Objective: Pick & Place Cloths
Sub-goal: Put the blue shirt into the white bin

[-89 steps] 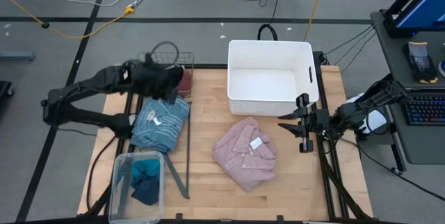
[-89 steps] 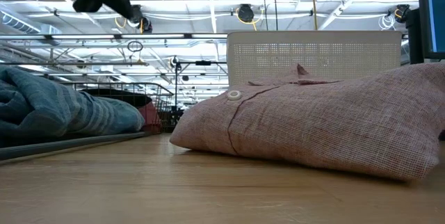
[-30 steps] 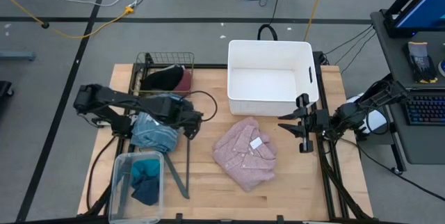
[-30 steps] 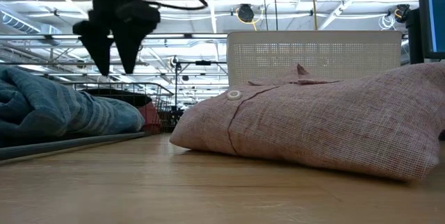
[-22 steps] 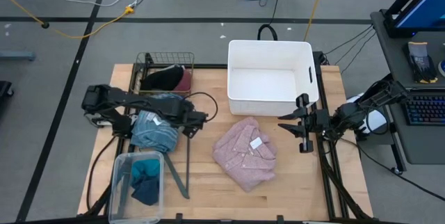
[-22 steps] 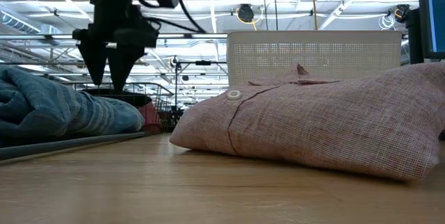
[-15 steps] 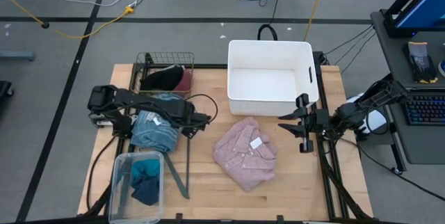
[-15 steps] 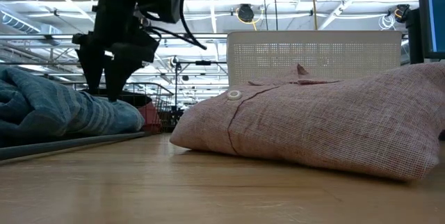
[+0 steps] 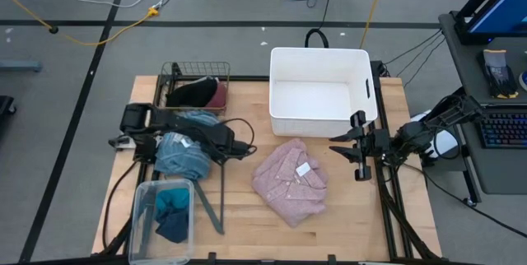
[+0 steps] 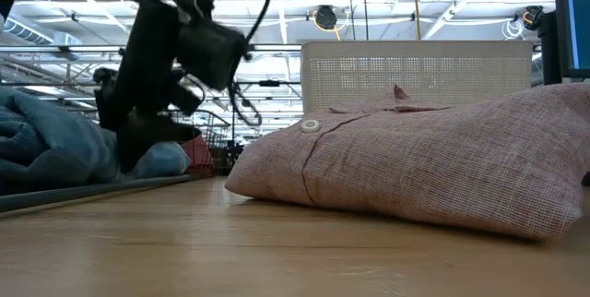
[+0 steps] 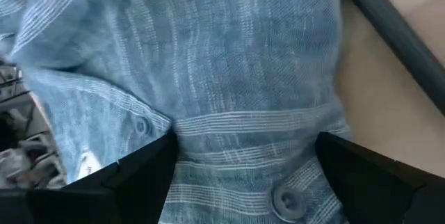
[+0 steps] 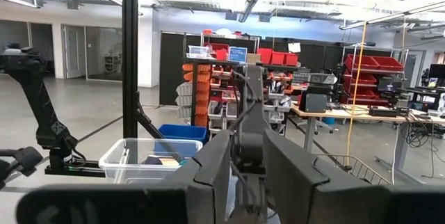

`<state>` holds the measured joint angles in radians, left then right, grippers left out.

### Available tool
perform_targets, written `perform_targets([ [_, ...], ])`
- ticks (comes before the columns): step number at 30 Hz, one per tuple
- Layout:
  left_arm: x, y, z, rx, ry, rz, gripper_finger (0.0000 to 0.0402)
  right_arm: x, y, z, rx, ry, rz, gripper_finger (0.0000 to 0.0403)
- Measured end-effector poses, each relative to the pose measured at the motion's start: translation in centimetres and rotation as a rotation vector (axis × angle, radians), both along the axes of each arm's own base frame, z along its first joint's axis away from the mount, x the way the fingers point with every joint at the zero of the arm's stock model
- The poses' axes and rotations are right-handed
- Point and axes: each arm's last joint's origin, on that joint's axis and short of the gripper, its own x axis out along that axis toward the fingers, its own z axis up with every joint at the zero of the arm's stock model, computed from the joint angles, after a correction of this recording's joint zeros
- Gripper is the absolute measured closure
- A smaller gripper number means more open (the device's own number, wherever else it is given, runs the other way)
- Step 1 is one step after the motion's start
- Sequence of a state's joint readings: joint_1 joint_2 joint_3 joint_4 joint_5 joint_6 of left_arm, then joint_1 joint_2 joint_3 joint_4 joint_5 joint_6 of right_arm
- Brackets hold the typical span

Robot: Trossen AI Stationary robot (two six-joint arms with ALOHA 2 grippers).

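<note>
The wooden counter (image 9: 247, 216) has open room along its near edge and between the pink shirt (image 9: 289, 181) and the clear plastic bin (image 9: 161, 210); its right side past the shirt is bare up to the edge frame. The shirt lies folded near the counter's middle, just in front of the white plastic tub (image 9: 319, 89), apart from it. A dark metal bar lies on the wood just right of the blue striped top (image 9: 185, 151), running down toward the bin.

The left end effector (image 9: 221, 144) is low over the right part of the blue striped top — its fingers (image 11: 132, 175) stand spread wide with the striped cloth and its buttons between them, not yet clenched on it. In the low view it leans down onto the top at the left, beside the shirt's fold. The right end effector (image 9: 360, 147) waits at the counter's right edge, level with the tub's front corner, its fingers drawn near together with nothing held.

Containers: the tub at the far edge is empty. The wire basket (image 9: 196, 86) at the far left corner holds a black piece (image 9: 191, 92) and a maroon piece (image 9: 217, 95) side by side. The clear bin at the near left corner holds a teal piece (image 9: 171, 212) — crumpled, with a darker fold beneath.
</note>
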<state>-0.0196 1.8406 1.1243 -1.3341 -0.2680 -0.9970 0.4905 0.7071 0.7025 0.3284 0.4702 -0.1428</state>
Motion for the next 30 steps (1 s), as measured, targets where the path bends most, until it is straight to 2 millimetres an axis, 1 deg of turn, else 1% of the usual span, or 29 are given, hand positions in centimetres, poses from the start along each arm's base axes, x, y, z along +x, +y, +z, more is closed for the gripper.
perform_targets([
  [6,-0.6,0.8,-2.9,-0.031,0.055,0.029,0.0054,0.0,0.0,0.0,0.001,-0.001,0.0,0.0323],
  [8,-0.6,1.0,-3.5,-0.067,0.055,0.022,0.0066,0.0,0.0,0.0,0.001,-0.001,0.0,0.0324],
  [9,-0.5,1.1,-3.6,-0.085,0.05,0.017,0.0079,0.0,0.0,0.0,0.001,-0.002,0.0,0.0324],
  [11,-0.4,1.2,-3.8,-0.104,0.036,0.002,0.0115,0.0,0.0,0.0,0.002,-0.002,-0.001,0.0324],
  [13,-0.2,1.2,-3.8,-0.115,0.017,-0.003,0.0165,0.0,0.0,0.0,0.002,-0.002,-0.003,0.0324],
  [18,0.2,1.2,-3.3,-0.1,-0.013,-0.014,0.0315,0.0,0.0,0.0,0.003,-0.002,-0.004,0.0323],
  [20,0.4,1.2,-3.2,-0.096,-0.018,-0.015,0.0367,0.0,0.0,0.0,0.003,-0.002,-0.004,0.0324],
  [21,0.4,1.2,-3.0,-0.09,-0.02,-0.012,0.0376,0.0,0.0,0.0,0.003,-0.002,-0.004,0.0324],
  [22,0.4,1.2,-2.8,-0.083,-0.021,-0.014,0.0376,0.0,0.0,0.0,0.003,-0.002,-0.004,0.0323],
  [26,0.0,1.3,-2.0,-0.076,-0.031,-0.015,0.0366,0.0,0.0,0.0,0.003,-0.003,-0.004,0.0324],
  [30,-0.7,1.3,0.1,-0.065,-0.065,-0.022,0.0375,0.0,0.0,0.0,0.003,-0.003,-0.004,0.0324],
])
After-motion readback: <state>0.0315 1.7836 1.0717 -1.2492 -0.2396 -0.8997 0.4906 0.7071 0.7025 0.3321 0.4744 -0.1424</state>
